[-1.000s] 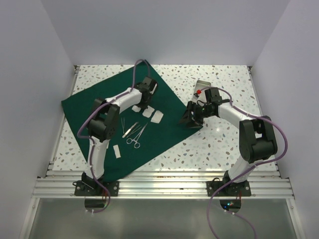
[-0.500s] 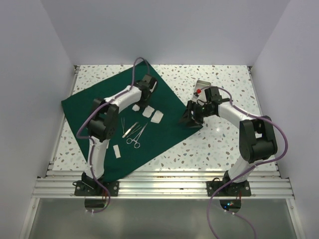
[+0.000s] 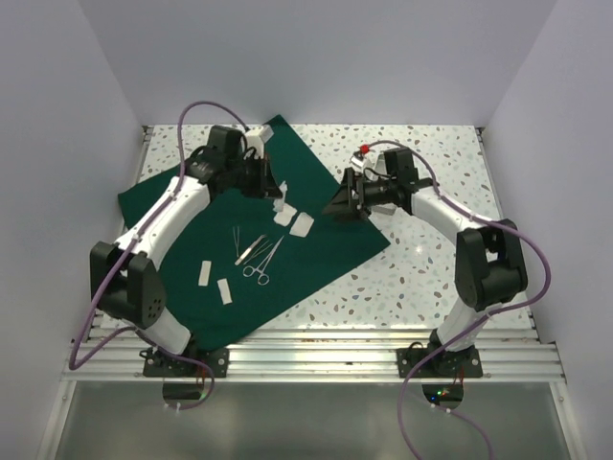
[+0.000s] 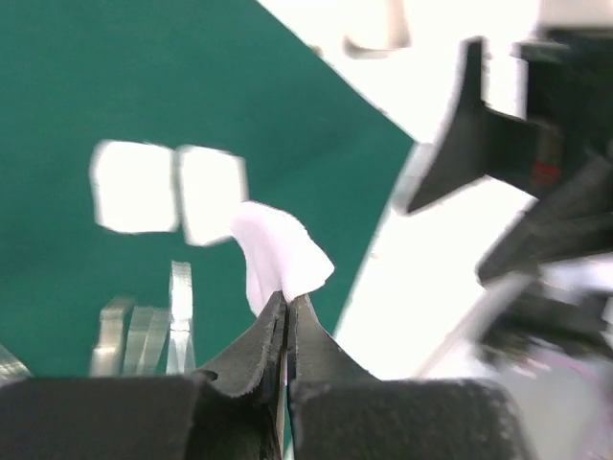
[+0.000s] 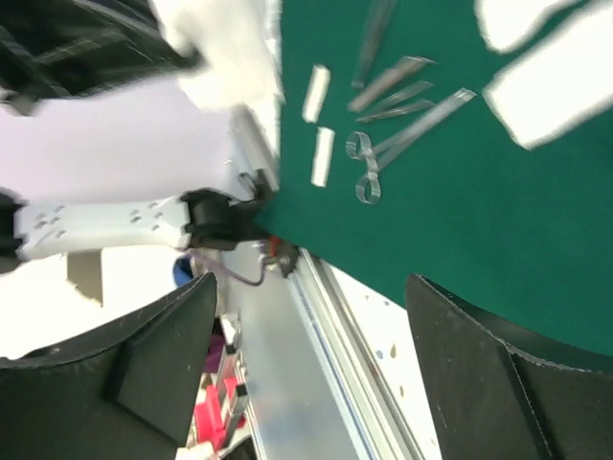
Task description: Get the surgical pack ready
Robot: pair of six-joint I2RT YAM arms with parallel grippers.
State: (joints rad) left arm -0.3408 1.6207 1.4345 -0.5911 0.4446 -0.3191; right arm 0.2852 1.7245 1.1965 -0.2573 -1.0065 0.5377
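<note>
Left tool [image 4: 287, 299] pinches a soft white pad [image 4: 276, 254] over the dark green square cloth [image 4: 144, 96]. The right tool [image 5: 311, 280] is spread wide. Steel instruments [image 4: 179, 305] are blurred and partly hidden.

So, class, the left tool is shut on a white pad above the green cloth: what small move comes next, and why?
Probably move the left tool slightly sideways: it is shut on an edge of the white pad, well above the green cloth and two other pads, so moving across now should avoid dragging them.
</note>
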